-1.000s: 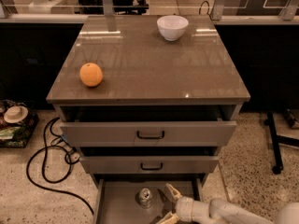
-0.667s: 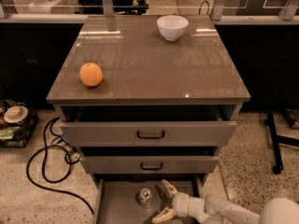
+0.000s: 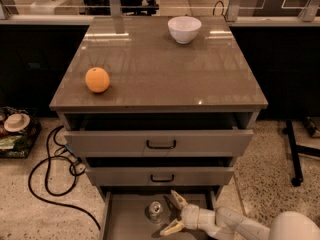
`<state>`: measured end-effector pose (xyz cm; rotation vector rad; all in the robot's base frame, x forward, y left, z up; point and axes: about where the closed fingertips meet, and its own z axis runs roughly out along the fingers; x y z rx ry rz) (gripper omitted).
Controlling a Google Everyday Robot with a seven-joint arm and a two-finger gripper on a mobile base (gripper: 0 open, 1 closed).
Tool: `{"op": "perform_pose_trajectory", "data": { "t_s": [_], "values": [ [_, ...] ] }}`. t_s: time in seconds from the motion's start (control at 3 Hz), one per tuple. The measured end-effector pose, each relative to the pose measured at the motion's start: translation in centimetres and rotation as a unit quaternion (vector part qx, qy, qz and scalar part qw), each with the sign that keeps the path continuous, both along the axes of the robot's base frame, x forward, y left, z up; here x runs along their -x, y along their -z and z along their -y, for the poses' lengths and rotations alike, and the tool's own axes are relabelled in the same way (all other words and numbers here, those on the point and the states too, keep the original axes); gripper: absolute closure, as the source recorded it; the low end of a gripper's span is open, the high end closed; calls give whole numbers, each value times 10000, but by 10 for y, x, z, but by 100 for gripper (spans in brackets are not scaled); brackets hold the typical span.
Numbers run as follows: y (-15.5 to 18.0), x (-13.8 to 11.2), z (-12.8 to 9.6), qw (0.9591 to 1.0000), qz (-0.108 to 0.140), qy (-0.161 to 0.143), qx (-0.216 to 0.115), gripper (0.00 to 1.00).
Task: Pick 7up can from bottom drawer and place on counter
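The 7up can (image 3: 154, 211) stands upright on the grey floor of the open bottom drawer (image 3: 125, 223), its silver top showing. My gripper (image 3: 169, 214) reaches in from the lower right and is open, its two cream fingers (image 3: 178, 199) spread just right of the can, not touching it. The counter (image 3: 160, 69) is the glossy brown-grey cabinet top above.
An orange (image 3: 97, 79) sits on the counter's left side and a white bowl (image 3: 184, 29) at its back right. The two upper drawers (image 3: 160, 143) stick out slightly above the bottom one. Black cables (image 3: 50, 169) lie on the floor at left; a stand's leg (image 3: 292, 154) is at right.
My gripper has moved left inside the bottom drawer, closer to the can. The can, orange and bowl have not moved.
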<state>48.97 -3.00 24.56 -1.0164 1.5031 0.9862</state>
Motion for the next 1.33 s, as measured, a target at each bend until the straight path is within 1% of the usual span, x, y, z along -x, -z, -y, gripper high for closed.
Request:
{"op": "perform_pose_trajectory", "data": {
  "t_s": [0.33,0.67,1.0,1.33],
  "values": [
    [8,-2,-22,9999,107,-56,52,0],
    [17,-3,-34,9997,99,-75,220,0],
    [27,-4,-42,9992,49,-32,408,0],
    [41,-7,-50,9988,-63,23,494,0]
  ]
}}
